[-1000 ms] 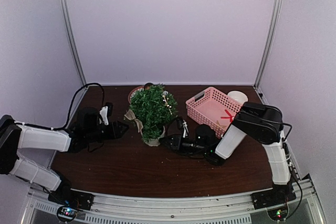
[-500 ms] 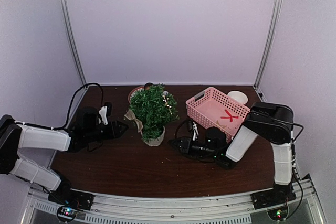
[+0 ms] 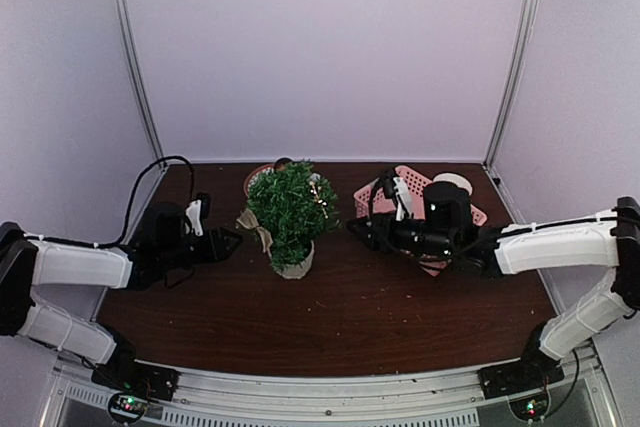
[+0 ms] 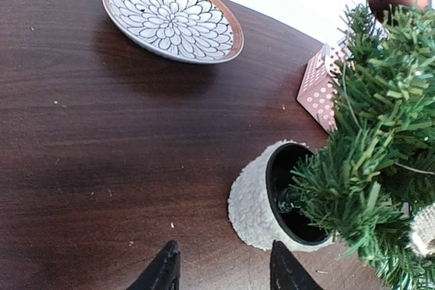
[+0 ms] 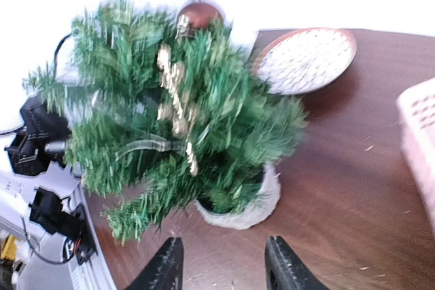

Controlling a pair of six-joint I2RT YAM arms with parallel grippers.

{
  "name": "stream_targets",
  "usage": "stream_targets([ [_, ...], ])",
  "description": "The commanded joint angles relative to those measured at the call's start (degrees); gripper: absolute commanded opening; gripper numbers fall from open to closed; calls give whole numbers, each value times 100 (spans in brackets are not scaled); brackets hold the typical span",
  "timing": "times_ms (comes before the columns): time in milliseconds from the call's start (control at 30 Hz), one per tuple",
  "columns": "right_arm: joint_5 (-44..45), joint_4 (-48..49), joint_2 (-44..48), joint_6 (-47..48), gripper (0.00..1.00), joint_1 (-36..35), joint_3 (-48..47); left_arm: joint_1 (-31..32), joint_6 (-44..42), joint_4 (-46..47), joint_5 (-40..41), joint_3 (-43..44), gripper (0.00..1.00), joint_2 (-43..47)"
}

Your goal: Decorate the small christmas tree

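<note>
The small christmas tree (image 3: 291, 212) stands in its whitish pot (image 4: 255, 202) on the dark wooden surface (image 3: 350, 317), between the two arms. The left end effector (image 3: 228, 243) lies low just left of the tree, its fingers parted to a middling gap with nothing between them. The right end effector (image 3: 352, 227) points at the tree from its right, also parted and empty.

Behind the tree and to its left sits a plate (image 4: 171, 15) with a petal pattern and a brown rim. The left wrist view shows a pink basket behind the pot. The blurred right wrist view shows a gold garland (image 5: 175, 100) running down the tree, with a brown bauble (image 5: 198, 15) above it. The overhead view shows the pink basket (image 3: 375, 197) right of the tree, partly behind the right arm.
</note>
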State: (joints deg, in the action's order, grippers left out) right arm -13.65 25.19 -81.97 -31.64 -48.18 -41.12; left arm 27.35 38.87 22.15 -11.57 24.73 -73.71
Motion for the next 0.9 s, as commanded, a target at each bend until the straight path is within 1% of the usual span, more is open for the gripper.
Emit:
stream_targets([
  [0,573,-3021,487,1377,49,479,-859,-55,-122,82,-29,-4,46,184],
  [167,785,-5126,250,2275,49,1402,-2117,-55,-128,-9,-40,61,46,290],
  [267,848,-5979,-100,2691,46,2022,-2673,-55,-147,-44,-42,80,46,335],
  [300,712,-6138,-221,2774,45,2234,-2768,-55,-146,-44,-44,83,46,333],
  [367,250,-6443,-529,2934,43,2589,-2965,-55,-144,-44,-53,92,46,335],
  [400,182,-6561,-668,3025,42,2698,-3066,-55,-150,-43,-65,105,46,321],
  [567,-216,-7057,-1464,3779,43,2884,-3412,-55,-165,-40,-98,169,46,287],
  [733,-166,-7020,-2094,4099,45,2902,-3616,-55,-125,48,-158,181,46,227],
  [867,-21,-6996,-2610,4282,51,2902,-3823,-55,-99,74,-205,181,46,196],
])
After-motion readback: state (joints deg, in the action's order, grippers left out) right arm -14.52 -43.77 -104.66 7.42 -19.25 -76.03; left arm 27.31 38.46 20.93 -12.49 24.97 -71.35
